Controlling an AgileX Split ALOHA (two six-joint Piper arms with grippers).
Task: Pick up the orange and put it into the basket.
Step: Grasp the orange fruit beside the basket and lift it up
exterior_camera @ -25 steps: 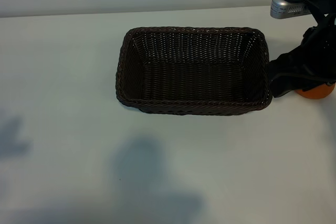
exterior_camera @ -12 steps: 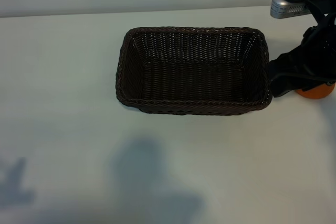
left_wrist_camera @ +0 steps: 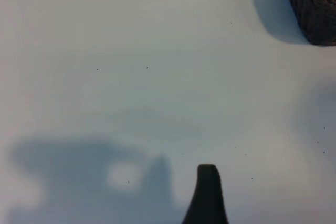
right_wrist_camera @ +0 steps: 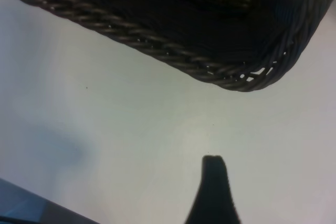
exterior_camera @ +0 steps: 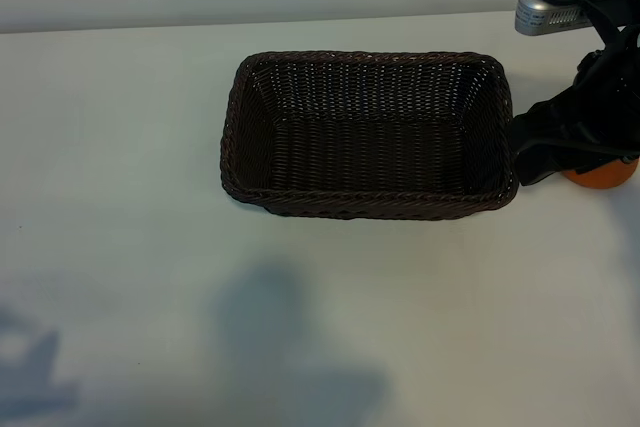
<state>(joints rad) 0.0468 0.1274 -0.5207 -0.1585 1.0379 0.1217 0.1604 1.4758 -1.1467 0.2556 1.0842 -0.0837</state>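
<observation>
Basket (right_wrist_camera: pixel 173 19) corner above white table (right_wrist_camera: pixel 105 129); perhaps one pincer fingertip (right_wrist_camera: pixel 212 182).

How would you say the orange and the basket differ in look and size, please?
The basket is large, rectangular and dark brown wicker; the orange is small, round and bright. The basket shows whole and empty, while the orange is mostly hidden behind the right pincer. Both rest on the white table.

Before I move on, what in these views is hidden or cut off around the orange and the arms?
- Small round orange fruit: exterior view shows only a sliver; the black right arm covers the rest, but no gripper is holding it.
- Right gripper: the right wrist view shows one fingertip and no fruit.
- Left arm: outside the exterior view; its wrist view shows one fingertip above the white table.
- Dark brown woven wicker basket: cropped in both wrist views.
</observation>
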